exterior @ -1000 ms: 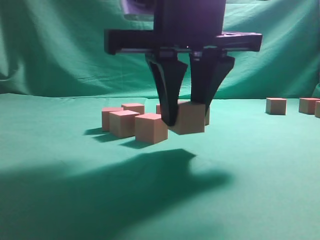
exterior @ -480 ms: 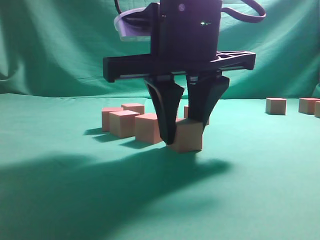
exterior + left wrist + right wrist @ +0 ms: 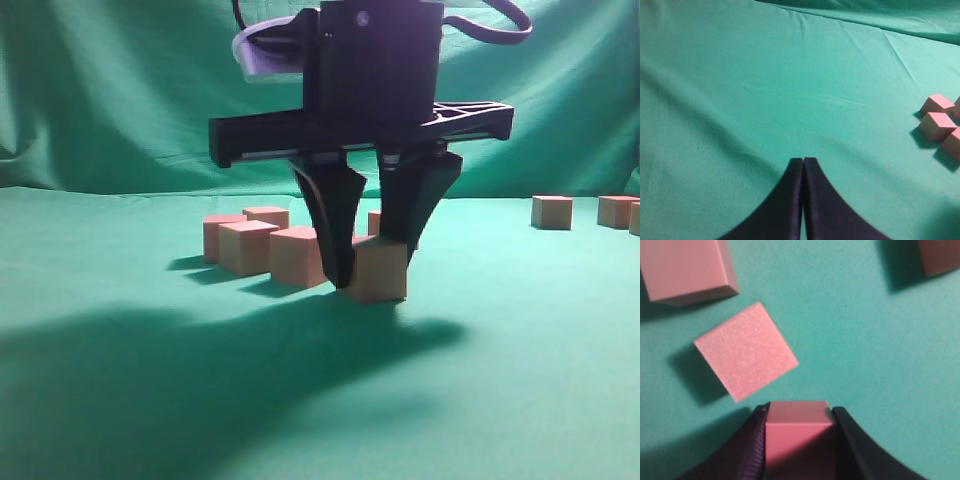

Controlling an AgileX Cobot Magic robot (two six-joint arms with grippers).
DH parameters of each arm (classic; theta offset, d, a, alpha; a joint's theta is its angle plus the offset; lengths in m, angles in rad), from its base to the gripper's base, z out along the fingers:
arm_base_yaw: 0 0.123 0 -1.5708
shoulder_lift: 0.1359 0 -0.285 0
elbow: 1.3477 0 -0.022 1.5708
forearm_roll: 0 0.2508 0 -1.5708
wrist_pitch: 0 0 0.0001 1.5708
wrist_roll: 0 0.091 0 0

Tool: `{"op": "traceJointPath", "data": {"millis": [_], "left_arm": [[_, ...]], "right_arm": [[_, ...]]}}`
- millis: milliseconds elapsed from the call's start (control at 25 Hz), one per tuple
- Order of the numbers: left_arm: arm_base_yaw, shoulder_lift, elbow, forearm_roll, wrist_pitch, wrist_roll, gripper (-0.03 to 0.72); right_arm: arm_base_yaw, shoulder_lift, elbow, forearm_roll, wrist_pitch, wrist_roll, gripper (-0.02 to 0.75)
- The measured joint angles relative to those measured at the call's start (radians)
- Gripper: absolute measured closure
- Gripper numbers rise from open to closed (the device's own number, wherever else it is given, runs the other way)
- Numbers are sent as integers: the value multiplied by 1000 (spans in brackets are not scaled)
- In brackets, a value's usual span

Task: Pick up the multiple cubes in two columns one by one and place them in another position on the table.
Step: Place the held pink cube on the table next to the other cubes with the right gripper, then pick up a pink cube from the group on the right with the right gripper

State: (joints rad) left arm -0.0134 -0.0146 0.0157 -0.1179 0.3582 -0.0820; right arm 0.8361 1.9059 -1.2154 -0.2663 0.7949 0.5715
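Note:
My right gripper (image 3: 374,266) is shut on one pinkish cube (image 3: 378,275), whose base rests on the teal table (image 3: 150,400). In the right wrist view the gripper (image 3: 799,412) has that cube (image 3: 797,435) between its black fingers. A cluster of several cubes (image 3: 247,247) stands just left of and behind it. Two of them (image 3: 746,351) (image 3: 687,270) lie close ahead in the right wrist view. My left gripper (image 3: 803,161) is shut and empty over bare cloth, with four cubes (image 3: 937,125) off to its right. It is not in the exterior view.
Three more cubes (image 3: 552,211) stand apart at the far right of the table. One more cube (image 3: 939,255) is at the top right of the right wrist view. A green backdrop cloth (image 3: 120,90) hangs behind the table.
My right gripper has come down with the cube, from a little above the cloth one second ago to resting on it beside the cluster. It has barely moved in the last half second.

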Motion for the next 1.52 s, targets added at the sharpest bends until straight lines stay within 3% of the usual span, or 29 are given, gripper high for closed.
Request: {"op": "traceJointPath", "data": {"millis": [40, 240, 320, 600, 840, 1040, 1200, 1520], "left_arm": [[0, 0, 0, 0, 0, 0, 688], [0, 0, 0, 0, 0, 0, 688], [0, 0, 0, 0, 0, 0, 688], [0, 0, 0, 0, 0, 0, 688], [0, 0, 0, 0, 0, 0, 688], [0, 0, 0, 0, 0, 0, 688], [0, 0, 0, 0, 0, 0, 688], [0, 0, 0, 0, 0, 0, 688]], "right_arm": [[0, 2, 0, 4, 0, 0, 476], [0, 7, -14, 58, 46, -11, 217], [0, 7, -49, 78, 106, -39, 163], [0, 7, -264, 83, 390, -193, 154], [0, -15, -428, 30, 426, -275, 154], [-13, -98, -475, -184, 434, -287, 154], [-126, -164, -476, -244, 435, -266, 154], [-550, -144, -476, -125, 443, -256, 154]]}}
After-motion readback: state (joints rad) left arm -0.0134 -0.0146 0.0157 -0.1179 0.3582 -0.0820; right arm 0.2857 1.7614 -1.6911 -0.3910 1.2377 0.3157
